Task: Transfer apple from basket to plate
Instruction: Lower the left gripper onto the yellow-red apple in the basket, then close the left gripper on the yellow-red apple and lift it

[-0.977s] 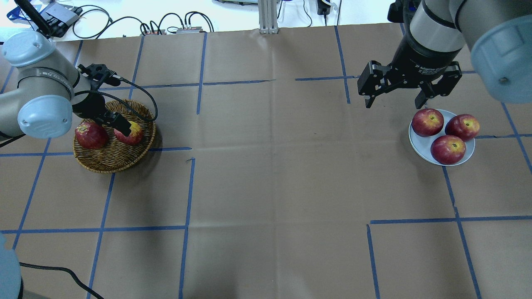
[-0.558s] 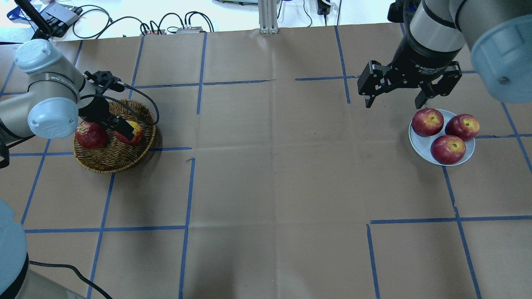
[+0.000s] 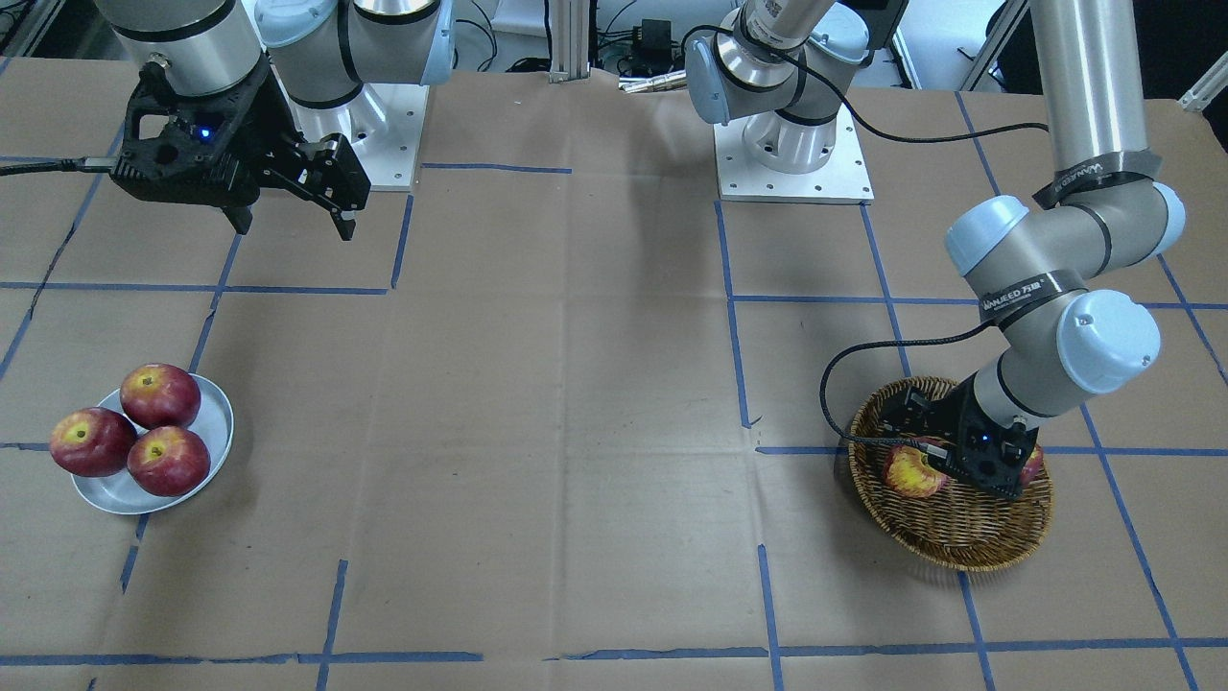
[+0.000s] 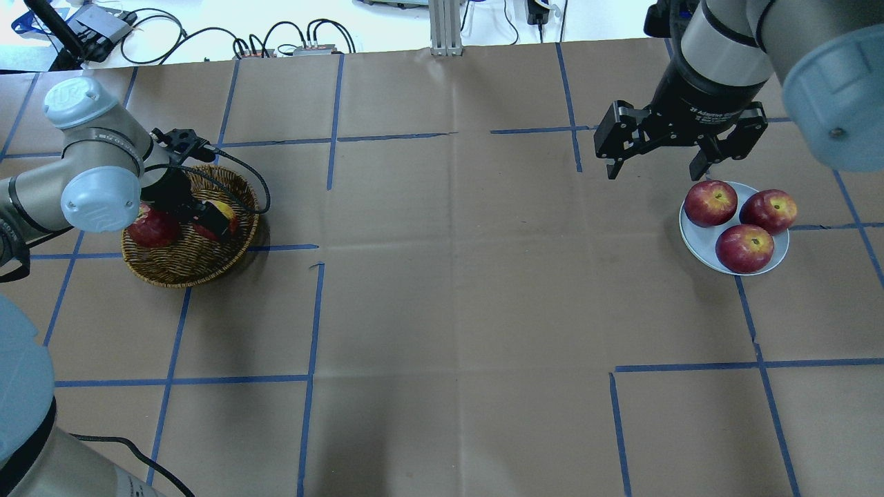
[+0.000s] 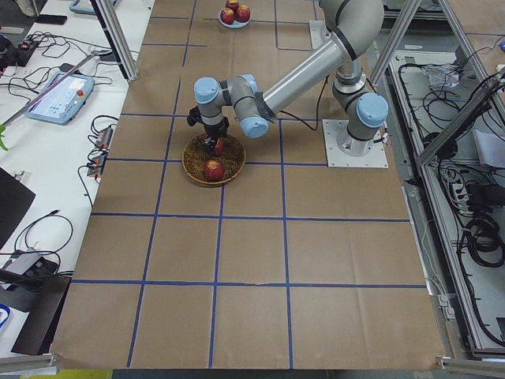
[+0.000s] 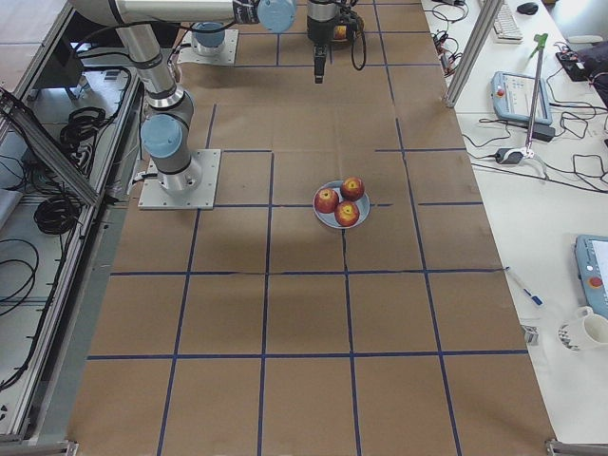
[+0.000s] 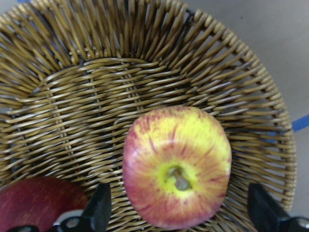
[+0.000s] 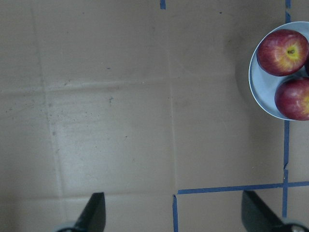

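The apple (image 7: 177, 166) lies in the basket (image 4: 186, 276), on the woven floor at the side nearer the middle of the table (image 4: 449, 290). In the left wrist view it shows its top. A short brown stem sits in a shallow yellow hollow, and red streaks fan out from there over pale yellow skin. The red is thickest along the left and lower edges, while the upper right stays mostly yellow. Its outline is round and a little squared at the shoulders.

A dark red apple (image 4: 148, 231) shares the basket, on the side away from the table's middle. It lies apart from the streaked one.

The left hand (image 7: 179, 216) is down inside the basket with its fingers spread wide. One finger (image 7: 99, 212) is in the gap between the two fruits and the other is on the far side of the yellow one. In the wrist view a sliver of wicker shows between each finger and the skin, so it grips nothing. From overhead, the wrist and its black cable (image 4: 242, 172) hide much of the fruit.

At the table's other end the plate (image 4: 697, 238) carries three dark red apples (image 4: 744, 248) close together. The right hand (image 4: 653, 166) hangs above the table just beside the plate, on the side nearer the robot's base. Its fingers are spread wide and hold nothing.

Blue tape lines (image 4: 311, 310) divide the brown paper cover into squares.
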`<state>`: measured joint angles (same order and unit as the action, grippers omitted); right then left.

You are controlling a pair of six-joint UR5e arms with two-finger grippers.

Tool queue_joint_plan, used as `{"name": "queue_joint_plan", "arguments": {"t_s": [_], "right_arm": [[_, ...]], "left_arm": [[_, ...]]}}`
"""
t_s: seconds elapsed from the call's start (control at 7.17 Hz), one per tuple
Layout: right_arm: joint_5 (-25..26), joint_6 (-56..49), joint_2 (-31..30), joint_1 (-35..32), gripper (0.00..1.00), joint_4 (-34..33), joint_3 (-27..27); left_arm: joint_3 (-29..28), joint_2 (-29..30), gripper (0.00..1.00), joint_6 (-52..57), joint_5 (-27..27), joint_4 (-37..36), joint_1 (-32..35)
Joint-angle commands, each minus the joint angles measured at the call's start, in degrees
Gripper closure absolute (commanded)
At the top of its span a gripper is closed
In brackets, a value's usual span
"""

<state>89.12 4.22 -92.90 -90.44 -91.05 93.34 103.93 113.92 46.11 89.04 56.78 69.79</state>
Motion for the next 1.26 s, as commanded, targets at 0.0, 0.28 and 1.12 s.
{"name": "queue_joint_plan", "arguments": {"t_s": [0.0,0.28,1.12], "right_arm": [[0.0,0.0,-0.09,0.0,0.0,0.0,0.0],[0.0,0.0,0.0,0.0,0.0,0.0,0.0],[0.0,-0.09,0.0,0.0,0.0,0.0,0.0]], "left_arm": [[-0.04,1.47,0.06,-0.15,-0.1,-1.66,0.0],[-0.74,2.01,0.25,-0.41,-0.1,-2.02,0.26],[-2.68,-4.64,0.54,-15.02,-2.47,-0.18,7.61]]}}
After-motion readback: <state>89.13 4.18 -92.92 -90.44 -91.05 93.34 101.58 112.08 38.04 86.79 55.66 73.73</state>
